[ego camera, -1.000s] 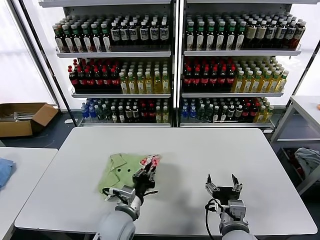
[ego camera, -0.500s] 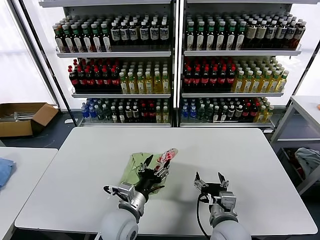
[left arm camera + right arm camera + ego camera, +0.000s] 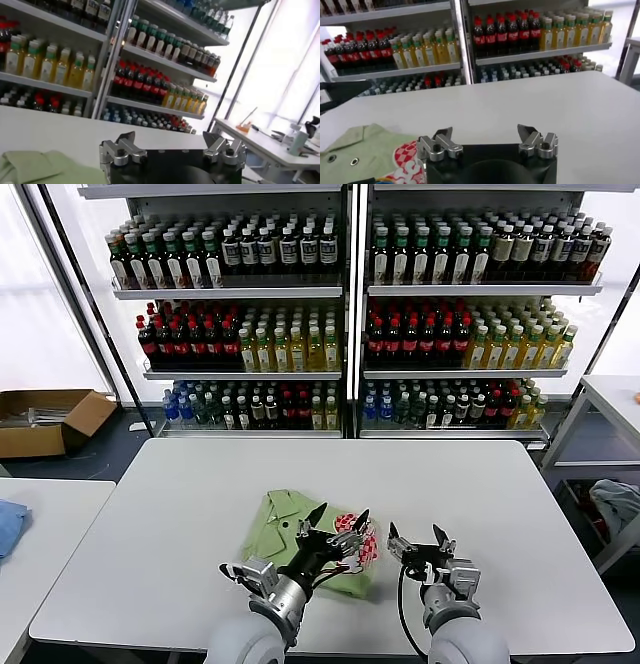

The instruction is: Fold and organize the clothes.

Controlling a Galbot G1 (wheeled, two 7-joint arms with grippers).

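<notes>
Since a second ago I see the green polo shirt (image 3: pixel 300 539) dragged rightward to the lower centre of the bench (image 3: pixel 480 484), my left tool (image 3: pixel 338 524) now spread wide above it holding nothing, right tool (image 3: pixel 420 542) wide open, empty.

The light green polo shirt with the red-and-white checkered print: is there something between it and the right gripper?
Nothing visible. The light green polo shirt lies on the white table, and only bare tabletop separates it from the open right gripper. The open left gripper hovers over the shirt's print.
</notes>
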